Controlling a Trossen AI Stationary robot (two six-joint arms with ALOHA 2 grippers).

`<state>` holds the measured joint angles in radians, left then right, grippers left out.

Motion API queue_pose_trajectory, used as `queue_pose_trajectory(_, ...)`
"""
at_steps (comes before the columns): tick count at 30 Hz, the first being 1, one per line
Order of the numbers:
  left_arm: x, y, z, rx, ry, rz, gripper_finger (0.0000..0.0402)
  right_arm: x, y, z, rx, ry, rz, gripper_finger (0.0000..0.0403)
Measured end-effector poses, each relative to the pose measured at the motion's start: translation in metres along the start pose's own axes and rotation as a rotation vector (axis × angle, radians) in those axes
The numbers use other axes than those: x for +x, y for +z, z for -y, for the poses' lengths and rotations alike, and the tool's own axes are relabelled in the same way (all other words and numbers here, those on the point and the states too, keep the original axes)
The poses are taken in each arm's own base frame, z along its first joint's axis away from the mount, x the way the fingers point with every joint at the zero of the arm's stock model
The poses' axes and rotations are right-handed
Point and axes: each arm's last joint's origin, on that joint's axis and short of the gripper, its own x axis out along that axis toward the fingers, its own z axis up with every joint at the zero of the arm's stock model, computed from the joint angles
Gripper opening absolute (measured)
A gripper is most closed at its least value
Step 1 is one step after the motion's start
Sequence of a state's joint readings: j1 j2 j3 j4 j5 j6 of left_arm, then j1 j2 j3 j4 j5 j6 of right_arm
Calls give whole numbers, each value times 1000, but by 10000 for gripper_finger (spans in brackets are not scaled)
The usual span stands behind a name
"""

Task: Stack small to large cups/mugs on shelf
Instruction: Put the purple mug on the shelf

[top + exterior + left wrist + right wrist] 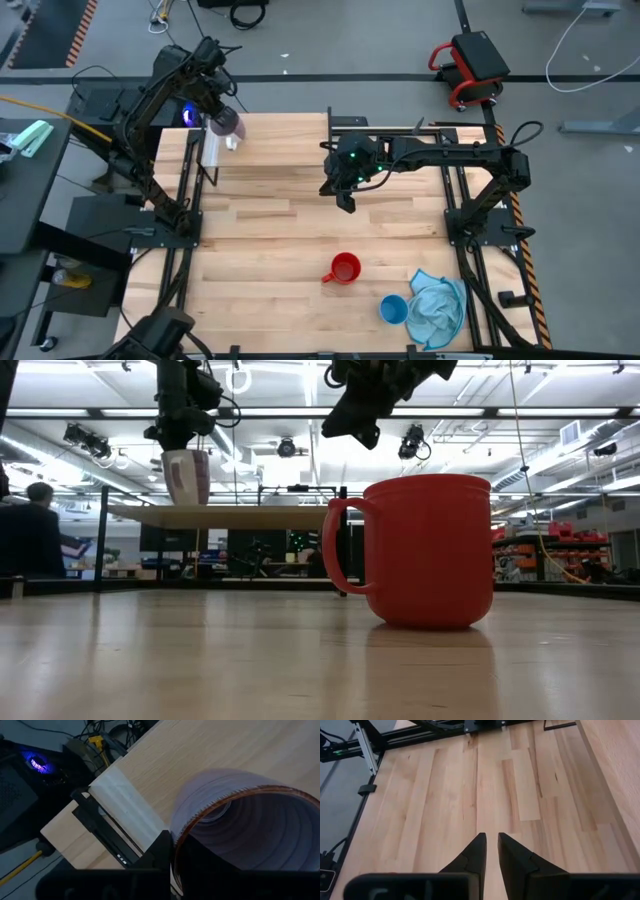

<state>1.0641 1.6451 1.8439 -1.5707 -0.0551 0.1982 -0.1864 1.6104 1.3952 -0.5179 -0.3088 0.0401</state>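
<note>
Purple cup (250, 830) cut off by the picture's edge in the left wrist view, its handle out of sight. Light blue cup (393, 309) partly hidden beside the cloth (437, 306). One shelf leg partly hidden behind the red cup (425, 550).

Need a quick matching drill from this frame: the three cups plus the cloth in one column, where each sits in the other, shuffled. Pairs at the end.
Things:
1. purple cup
2. red cup
3. blue cup
4. blue cloth

Places:
A. near table corner, beside the blue cup
B. held by the left gripper over the shelf
C. on the table, touching the cloth
D. alone on the table, handle showing

Pairs: 1-B, 2-D, 3-C, 4-A
</note>
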Motion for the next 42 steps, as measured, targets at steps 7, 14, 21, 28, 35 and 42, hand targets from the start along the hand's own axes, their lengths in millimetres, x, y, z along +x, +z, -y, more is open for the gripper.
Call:
queue_pose_trajectory(7,3,0,0,-3,-3,-11,19,0,0,0,4,0,-1,54)
queue_pose_trajectory(14,18,-4,3,-1,-35,-66,19,0,0,0,4,0,-2,54)
queue_pose_trajectory(21,14,-3,2,1,-28,-57,19,0,0,0,-4,0,-2,55)
queue_pose_trajectory(28,13,-3,2,0,-22,-54,28,0,0,0,-6,0,-2,55)
queue_pose_trajectory(35,13,-3,2,2,-24,-52,31,0,0,0,-8,0,-5,55)
queue_pose_trajectory(42,12,-3,2,9,-20,-49,51,0,0,0,-8,0,-5,55)
